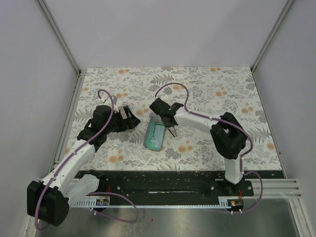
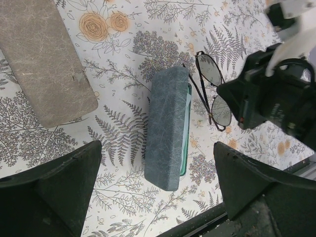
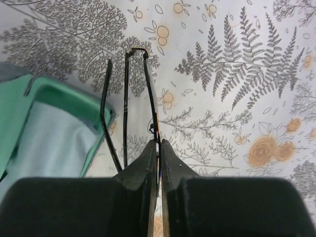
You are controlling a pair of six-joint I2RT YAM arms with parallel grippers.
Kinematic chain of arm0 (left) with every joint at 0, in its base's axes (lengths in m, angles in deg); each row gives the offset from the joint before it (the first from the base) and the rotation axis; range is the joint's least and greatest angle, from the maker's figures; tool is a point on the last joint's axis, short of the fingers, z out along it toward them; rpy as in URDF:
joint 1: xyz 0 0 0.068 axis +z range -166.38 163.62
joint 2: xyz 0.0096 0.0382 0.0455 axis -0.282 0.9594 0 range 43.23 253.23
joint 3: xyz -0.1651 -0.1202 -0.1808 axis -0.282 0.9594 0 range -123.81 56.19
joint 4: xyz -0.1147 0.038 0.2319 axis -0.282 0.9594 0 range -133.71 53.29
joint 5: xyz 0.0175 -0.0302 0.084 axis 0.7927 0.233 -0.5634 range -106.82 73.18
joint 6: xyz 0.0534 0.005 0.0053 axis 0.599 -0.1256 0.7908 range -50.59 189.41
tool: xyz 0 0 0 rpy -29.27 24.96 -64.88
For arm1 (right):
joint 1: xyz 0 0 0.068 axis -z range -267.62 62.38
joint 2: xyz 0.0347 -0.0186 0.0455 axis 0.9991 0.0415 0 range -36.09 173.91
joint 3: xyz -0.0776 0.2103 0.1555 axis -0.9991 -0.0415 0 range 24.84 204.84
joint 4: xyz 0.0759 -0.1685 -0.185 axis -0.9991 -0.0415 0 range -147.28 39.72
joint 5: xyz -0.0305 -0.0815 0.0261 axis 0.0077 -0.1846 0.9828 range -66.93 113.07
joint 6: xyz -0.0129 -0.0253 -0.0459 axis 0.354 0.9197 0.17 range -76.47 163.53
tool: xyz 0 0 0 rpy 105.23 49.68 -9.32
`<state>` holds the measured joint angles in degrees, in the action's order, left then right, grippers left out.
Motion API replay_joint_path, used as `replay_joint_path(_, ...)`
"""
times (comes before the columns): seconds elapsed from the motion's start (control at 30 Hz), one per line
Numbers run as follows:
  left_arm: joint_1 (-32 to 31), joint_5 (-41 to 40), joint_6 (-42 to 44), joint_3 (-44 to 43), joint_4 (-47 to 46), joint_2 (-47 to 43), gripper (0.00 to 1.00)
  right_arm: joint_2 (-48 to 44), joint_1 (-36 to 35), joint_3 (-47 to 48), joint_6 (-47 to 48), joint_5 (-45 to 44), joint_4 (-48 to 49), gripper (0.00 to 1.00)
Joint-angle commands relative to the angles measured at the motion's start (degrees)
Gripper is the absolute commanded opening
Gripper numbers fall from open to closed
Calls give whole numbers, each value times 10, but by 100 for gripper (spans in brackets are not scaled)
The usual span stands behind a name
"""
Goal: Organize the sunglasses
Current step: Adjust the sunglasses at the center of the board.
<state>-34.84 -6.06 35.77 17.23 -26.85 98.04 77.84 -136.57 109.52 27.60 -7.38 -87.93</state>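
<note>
The thin dark wire-frame sunglasses (image 3: pixel 125 98) lie on the floral table just right of the open blue-grey case (image 1: pixel 154 134). My right gripper (image 3: pixel 159 146) is shut on the wire frame, fingertips low at the table. In the top view it (image 1: pixel 170 127) sits beside the case. The left wrist view shows the same sunglasses (image 2: pixel 211 70), the case (image 2: pixel 168 128) and the right gripper's black body (image 2: pixel 276 98). My left gripper (image 2: pixel 158 197) is wide open and empty, hovering beside the case; in the top view it (image 1: pixel 129 118) is left of the case. The white-framed sunglasses are out of view.
A tan hard case (image 2: pixel 44 59) lies left of the blue-grey case. The open case has a green lining (image 3: pixel 59 94) with a light-blue cloth (image 3: pixel 49 143) inside. The black base rail (image 1: pixel 163 185) runs along the table's near edge. Walls enclose the table.
</note>
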Motion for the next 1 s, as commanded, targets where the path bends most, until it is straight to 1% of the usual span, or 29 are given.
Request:
replay_joint_path(0.0,3,9,2,-2,-22,-6,99,-102,44,-45,-43,115,48,4)
replay_joint_path(0.1,3,13,2,-1,-21,-7,99,-144,103,-129,-65,234,114,2)
replay_joint_path(0.2,4,16,3,0,-21,-5,99,-180,162,-216,-85,355,205,2)
replay_joint_path(0.33,3,21,1,-1,-22,-3,99,-181,227,-300,-125,505,319,2)
replay_joint_path(0.4,3,25,0,-1,-22,-2,99,-166,245,-329,-144,547,362,4)
replay_joint_path(0.43,3,25,1,-1,-22,-3,99,-159,250,-338,-149,564,370,7)
replay_joint_path(0.47,3,26,1,-2,-21,-4,99,-150,252,-344,-154,580,400,13)
replay_joint_path(0.53,3,26,2,-1,-20,-5,99,-139,257,-357,-169,592,419,33)
replay_joint_path(0.63,3,26,2,-2,-16,-6,99,-150,260,-370,-182,564,422,44)
replay_joint_path(0.77,3,25,7,-6,-10,-5,99,-188,260,-375,-179,516,400,52)
replay_joint_path(0.9,3,27,5,-9,-10,-2,99,-212,260,-363,-172,506,380,54)
replay_joint_path(0.97,3,26,5,-10,-10,-1,99,-226,259,-356,-167,495,348,54)
